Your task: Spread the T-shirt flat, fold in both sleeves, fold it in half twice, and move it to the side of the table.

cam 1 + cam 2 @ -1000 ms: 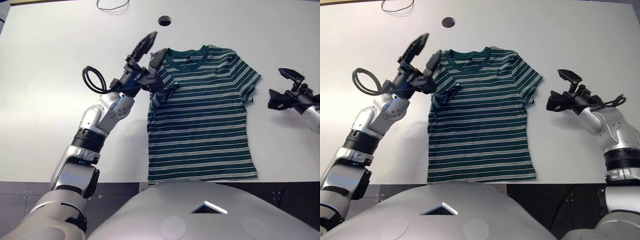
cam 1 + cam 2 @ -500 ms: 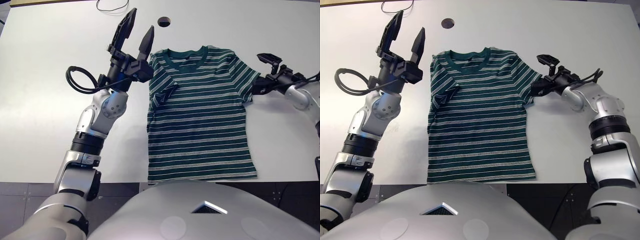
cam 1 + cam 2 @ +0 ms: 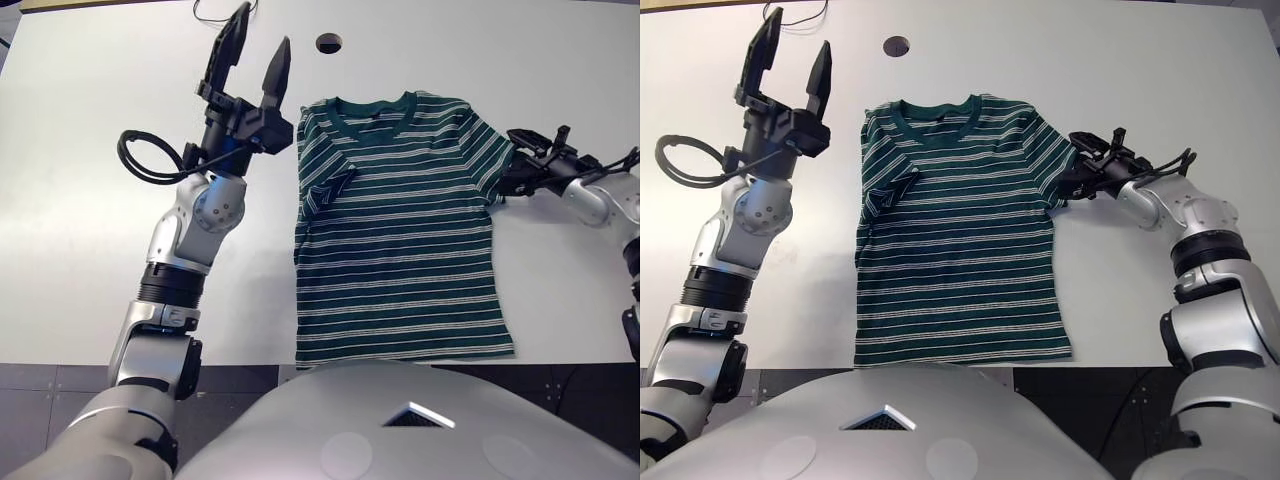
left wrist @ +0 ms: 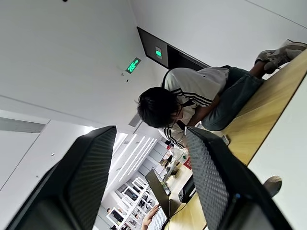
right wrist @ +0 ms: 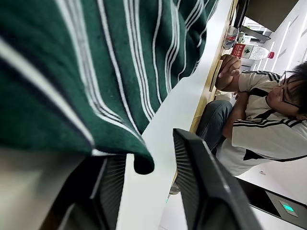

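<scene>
White table (image 3: 70,220) | T-shirt (image 3: 400,240) flat | left pincer (image 3: 262,28) spread, raised | right pincer (image 3: 1073,168) closing at sleeve hem (image 3: 1058,180)

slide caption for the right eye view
Right end effector at the T-shirt's flat sleeve, left end effector raised open, other sleeve already folded in.

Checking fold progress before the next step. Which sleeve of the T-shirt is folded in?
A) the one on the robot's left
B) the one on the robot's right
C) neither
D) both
A: the left sleeve lies turned in over the T-shirt, while the right sleeve lies spread out flat with the right gripper at its hem.
</scene>
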`<action>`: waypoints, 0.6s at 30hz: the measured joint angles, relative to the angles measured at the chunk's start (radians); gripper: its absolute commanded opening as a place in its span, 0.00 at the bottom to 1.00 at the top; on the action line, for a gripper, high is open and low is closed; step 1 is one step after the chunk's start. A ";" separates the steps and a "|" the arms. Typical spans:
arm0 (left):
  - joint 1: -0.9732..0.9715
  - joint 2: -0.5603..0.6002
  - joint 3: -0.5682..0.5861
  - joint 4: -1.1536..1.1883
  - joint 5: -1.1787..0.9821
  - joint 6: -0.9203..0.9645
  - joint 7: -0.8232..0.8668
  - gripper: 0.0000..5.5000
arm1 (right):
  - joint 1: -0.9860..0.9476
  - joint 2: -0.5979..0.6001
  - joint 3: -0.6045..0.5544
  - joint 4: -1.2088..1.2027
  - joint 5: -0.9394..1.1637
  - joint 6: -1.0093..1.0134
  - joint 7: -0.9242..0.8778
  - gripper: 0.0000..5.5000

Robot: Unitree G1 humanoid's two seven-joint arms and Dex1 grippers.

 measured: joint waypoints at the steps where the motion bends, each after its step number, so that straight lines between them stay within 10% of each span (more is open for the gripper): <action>1: 0.000 0.000 0.005 -0.006 -0.005 0.000 -0.001 0.49 | 0.000 0.001 0.003 0.005 0.001 0.000 0.000 0.17; 6: 0.009 -0.008 0.031 -0.050 -0.044 0.001 -0.003 0.49 | -0.009 -0.001 0.005 0.011 0.018 -0.002 -0.002 0.02; 18: 0.063 -0.020 0.059 -0.085 -0.064 0.007 -0.012 0.49 | 0.008 -0.006 -0.006 -0.006 0.046 0.001 -0.045 0.02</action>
